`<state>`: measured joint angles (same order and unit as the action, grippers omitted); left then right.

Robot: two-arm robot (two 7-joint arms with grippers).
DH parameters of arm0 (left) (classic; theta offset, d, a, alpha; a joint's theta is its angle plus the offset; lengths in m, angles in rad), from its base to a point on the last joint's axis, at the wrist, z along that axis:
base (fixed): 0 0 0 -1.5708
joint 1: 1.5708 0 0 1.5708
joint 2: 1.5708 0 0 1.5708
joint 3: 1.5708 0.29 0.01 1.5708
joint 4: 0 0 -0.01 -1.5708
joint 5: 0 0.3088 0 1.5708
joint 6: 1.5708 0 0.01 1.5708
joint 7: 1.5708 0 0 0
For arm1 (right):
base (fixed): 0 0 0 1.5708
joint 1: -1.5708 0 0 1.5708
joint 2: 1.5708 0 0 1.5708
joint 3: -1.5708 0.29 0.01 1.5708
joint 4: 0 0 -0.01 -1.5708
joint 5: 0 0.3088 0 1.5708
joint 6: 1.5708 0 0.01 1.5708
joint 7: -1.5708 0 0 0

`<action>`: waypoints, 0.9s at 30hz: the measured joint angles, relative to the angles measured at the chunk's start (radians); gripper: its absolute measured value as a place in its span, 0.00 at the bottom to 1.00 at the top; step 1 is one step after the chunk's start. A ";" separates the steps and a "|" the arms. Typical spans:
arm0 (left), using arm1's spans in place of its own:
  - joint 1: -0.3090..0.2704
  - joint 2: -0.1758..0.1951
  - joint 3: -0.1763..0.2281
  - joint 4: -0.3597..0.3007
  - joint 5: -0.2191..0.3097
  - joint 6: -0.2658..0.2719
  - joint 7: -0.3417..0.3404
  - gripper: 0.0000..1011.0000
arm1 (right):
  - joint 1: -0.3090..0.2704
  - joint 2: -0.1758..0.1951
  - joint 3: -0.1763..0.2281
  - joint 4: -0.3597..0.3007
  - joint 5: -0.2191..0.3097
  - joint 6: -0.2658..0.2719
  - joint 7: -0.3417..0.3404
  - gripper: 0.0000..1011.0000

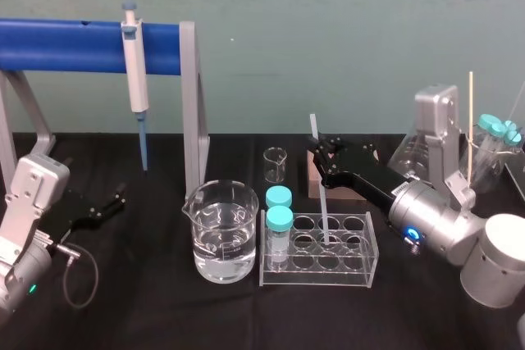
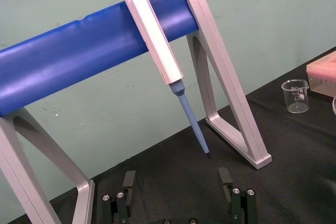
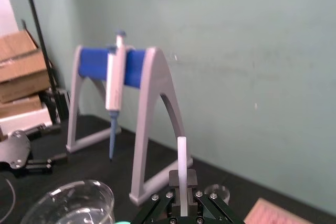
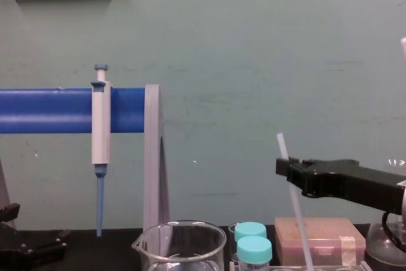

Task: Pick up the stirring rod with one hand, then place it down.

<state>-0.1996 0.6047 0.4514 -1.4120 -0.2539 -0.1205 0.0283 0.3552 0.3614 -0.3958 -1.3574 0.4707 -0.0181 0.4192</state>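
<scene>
Translucent stirring rod (image 1: 326,206) is clamped in its upper third by the right gripper (image 1: 325,156), tip in the rack (image 1: 361,272) near the table's (image 1: 123,317) front edge. It is judged light, stiff, slippery and brittle. Left gripper (image 1: 113,201) is parked at the left edge, fingers apart.

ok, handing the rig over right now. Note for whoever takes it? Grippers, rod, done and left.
Right gripper: shut on the stirring rod, gripping it near the upper end. The rod is slightly tilted over the clear tube rack.
The rod's lower end is down among the rack's wells. It has not cleared the rack.
Left gripper: open, parked low on the left by the pipette stand, idle.
Done: rod grasped.
Left: lift it free of the rack, then place it down.
</scene>
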 joint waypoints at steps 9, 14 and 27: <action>0.000 0.000 0.000 0.000 0.000 0.000 0.000 0.99 | -0.069 -0.002 0.039 -0.038 -0.040 -0.207 0.035 0.07; 0.000 0.000 0.000 0.000 0.000 0.000 0.000 0.99 | -0.091 -0.001 0.061 -0.060 -0.047 -0.255 0.051 0.07; 0.000 0.000 0.000 0.000 0.000 0.000 0.000 0.99 | -0.084 -0.005 0.181 -0.135 -0.052 -0.269 0.001 0.07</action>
<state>-0.1995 0.6047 0.4514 -1.4120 -0.2539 -0.1206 0.0283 0.2711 0.3562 -0.2152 -1.4927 0.4185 -0.2869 0.4205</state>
